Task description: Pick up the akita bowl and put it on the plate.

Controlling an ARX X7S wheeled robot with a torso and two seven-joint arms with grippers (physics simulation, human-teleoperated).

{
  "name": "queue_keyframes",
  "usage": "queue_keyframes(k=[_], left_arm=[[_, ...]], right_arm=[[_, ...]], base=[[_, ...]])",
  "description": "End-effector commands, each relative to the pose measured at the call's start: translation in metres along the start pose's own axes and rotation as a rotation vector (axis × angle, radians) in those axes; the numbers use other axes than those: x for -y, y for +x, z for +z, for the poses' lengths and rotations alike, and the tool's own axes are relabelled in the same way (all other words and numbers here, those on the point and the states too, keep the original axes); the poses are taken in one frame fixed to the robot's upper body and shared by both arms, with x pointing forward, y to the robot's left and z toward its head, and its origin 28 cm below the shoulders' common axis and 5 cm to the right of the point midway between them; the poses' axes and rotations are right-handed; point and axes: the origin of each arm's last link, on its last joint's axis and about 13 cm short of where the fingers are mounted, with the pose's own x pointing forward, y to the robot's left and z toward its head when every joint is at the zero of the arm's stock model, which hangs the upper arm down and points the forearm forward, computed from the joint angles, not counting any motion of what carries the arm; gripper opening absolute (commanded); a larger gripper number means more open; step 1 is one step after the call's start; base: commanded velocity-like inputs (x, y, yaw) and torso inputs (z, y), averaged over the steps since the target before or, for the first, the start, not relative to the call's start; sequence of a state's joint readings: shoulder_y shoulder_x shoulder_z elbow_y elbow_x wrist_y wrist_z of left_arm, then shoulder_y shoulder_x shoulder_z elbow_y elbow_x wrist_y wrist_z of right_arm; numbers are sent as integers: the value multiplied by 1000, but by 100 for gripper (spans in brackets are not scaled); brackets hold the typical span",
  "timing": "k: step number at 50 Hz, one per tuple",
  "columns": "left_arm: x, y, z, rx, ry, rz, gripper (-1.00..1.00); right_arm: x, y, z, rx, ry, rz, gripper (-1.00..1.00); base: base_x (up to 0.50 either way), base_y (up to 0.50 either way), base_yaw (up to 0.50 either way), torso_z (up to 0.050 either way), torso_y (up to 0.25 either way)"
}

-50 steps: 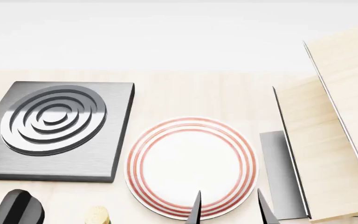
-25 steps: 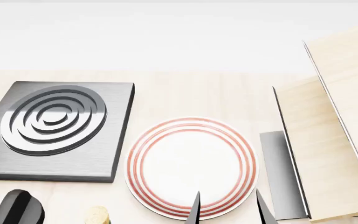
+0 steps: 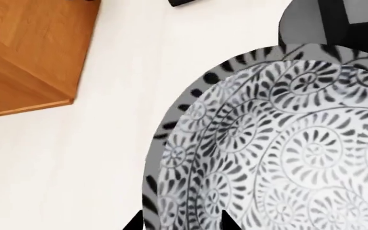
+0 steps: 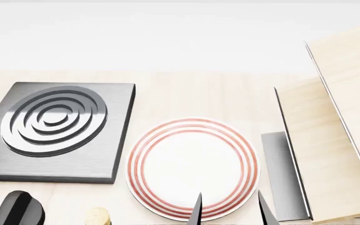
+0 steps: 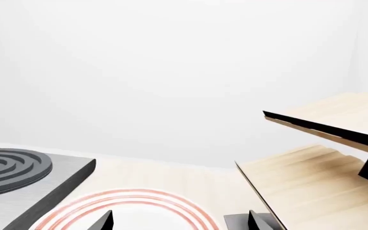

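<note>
The akita bowl point(image 3: 286, 143), white with a dense grey leaf pattern, fills most of the left wrist view over a pale surface. My left gripper point(image 3: 182, 223) is shut on its wall, one fingertip outside the rim and one inside. The bowl does not show in the head view. The plate point(image 4: 186, 164), white with red rings, lies at the middle of the light wood table. My right gripper point(image 4: 230, 212) hovers open over the plate's near right edge, holding nothing. In the right wrist view the plate's rim point(image 5: 126, 195) shows between the open fingertips of the right gripper point(image 5: 178, 221).
A dark grey square burner point(image 4: 55, 126) with concentric rings sits left of the plate. A tilted light wood rack point(image 4: 330, 140) and a grey slab point(image 4: 281, 173) stand to its right. An orange wooden box point(image 3: 24, 52) lies near the bowl. A dark knob-like object point(image 4: 17, 210) shows at the lower left.
The head view is almost the same. A small tan object at its lower edge stays where it was, and the right fingertips barely move.
</note>
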State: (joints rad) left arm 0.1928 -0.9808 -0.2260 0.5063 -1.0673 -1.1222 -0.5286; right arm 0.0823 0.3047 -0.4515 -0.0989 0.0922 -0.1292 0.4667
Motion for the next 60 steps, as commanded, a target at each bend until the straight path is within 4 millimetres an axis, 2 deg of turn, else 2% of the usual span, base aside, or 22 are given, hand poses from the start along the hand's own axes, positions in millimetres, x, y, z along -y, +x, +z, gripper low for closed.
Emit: queue_keyframes(k=[1, 47, 60], left_arm=[[2, 3, -8, -15, -5, -13, -100], [-13, -29, 16, 236, -122, 69, -100], [-21, -40, 27, 434, -194, 103, -100]], right_arm=[[1, 0, 1, 2, 2, -3, 100], [1, 1, -1, -3, 7, -7, 100], [1, 3, -2, -3, 7, -6, 100]], base=[[0, 0, -3, 0, 0], [1, 0, -1, -1, 0], [0, 0, 0, 0, 0]])
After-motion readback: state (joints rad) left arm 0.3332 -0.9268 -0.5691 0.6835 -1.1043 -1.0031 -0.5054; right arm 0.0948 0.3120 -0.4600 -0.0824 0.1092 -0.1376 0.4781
